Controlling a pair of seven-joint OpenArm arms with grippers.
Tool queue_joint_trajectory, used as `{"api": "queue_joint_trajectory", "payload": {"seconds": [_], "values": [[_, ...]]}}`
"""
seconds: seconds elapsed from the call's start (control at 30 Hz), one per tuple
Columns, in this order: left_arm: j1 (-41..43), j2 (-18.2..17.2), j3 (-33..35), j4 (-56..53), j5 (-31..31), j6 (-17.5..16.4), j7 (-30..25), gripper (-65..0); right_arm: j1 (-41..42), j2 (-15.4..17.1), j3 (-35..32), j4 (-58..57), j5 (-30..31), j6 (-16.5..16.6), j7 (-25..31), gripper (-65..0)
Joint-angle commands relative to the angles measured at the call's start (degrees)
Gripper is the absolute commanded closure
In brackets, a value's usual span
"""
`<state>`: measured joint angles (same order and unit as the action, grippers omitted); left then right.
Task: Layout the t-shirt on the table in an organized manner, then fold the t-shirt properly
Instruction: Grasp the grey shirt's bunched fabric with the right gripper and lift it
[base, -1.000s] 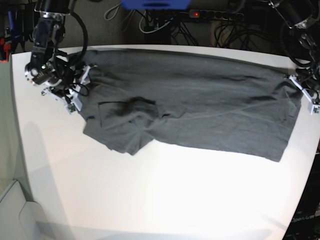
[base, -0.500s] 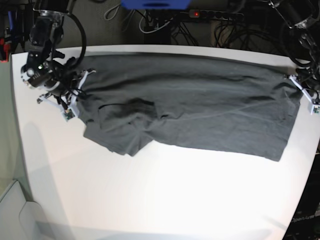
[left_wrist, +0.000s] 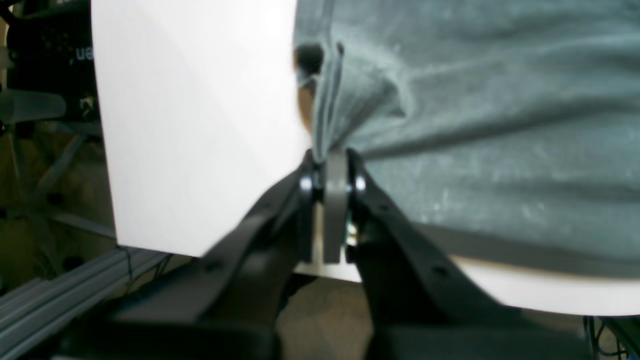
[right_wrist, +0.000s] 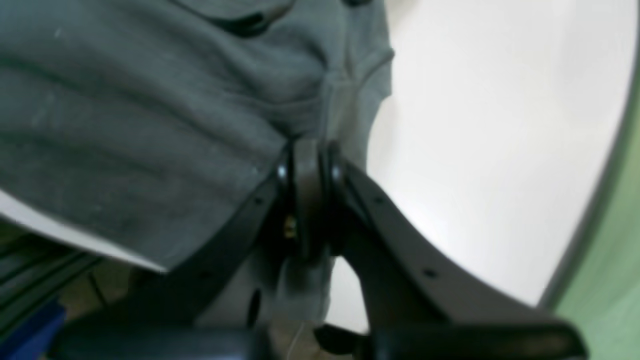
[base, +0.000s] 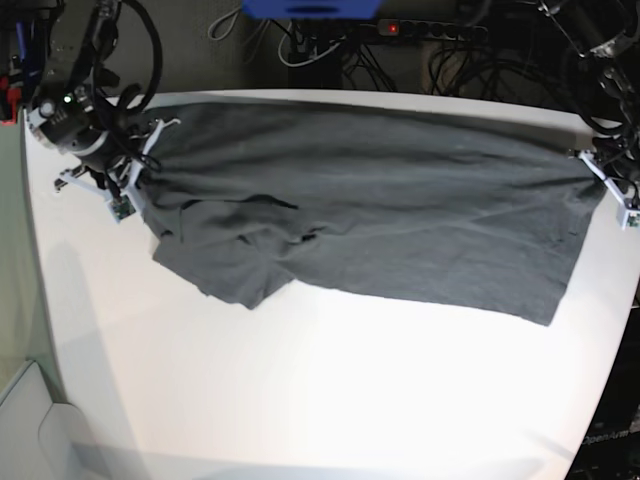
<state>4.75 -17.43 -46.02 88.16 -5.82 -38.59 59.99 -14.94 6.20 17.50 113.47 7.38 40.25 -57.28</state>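
A dark charcoal t-shirt (base: 380, 210) lies spread across the far half of a large white table (base: 330, 400), stretched sideways between two robot arms.

The right claw (right_wrist: 307, 150) sits at the shirt's end on the left of the overhead view. Its jaws are pressed together on a gathered pinch of grey cloth, and creases fan out from the grip. The left claw (left_wrist: 330, 160) is at the opposite end, by the table's edge, and is likewise clamped on a bunched fold of the fabric. The cloth between the two grips looks fairly taut along the far edge.

The shirt is not yet flat. Near the right claw's end, a flap (base: 225, 265) of cloth, which may be a sleeve or a doubled-over part of the body, lies rumpled and folded, with a dark crease beside it. The near edge runs slanted rather than straight.

The step in hand appears to be the laying out: both arms grip opposite ends to pull the garment smooth. Folding has not begun.

The next move probably calls for drawing the two ends gently apart and lowering the cloth flat onto the table, then releasing and turning to the crumpled flap, which needs opening out before any fold is made.
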Motion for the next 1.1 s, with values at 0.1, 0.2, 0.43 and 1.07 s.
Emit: {"api": "queue_joint_trajectory", "payload": {"seconds": [0.1, 0.2, 0.43, 1.07], "values": [[-0.67, -1.34, -0.44, 0.85, -0.20, 0.39, -0.78, -0.6, -4.01, 0.62, 0.22, 2.27, 5.94, -0.25, 5.54, 0.0], [-0.58, -1.34, -0.44, 0.76, -0.20, 0.39, -0.78, -0.6, -5.32, 2.29, 0.13, 2.62, 11.30, -0.25, 6.77, 0.0], [-0.23, -1.34, -0.44, 0.76, -0.29, 0.39, -0.78, -0.6, -4.80, 6.86, 1.18, 2.62, 20.27, -0.25, 6.86, 0.0], [-0.49, -1.34, -0.44, 0.59, -0.11, 0.39, -0.78, -0.6, -13.50, 8.70, 4.35, 2.53, 26.69, -0.25, 16.44, 0.0]]}}
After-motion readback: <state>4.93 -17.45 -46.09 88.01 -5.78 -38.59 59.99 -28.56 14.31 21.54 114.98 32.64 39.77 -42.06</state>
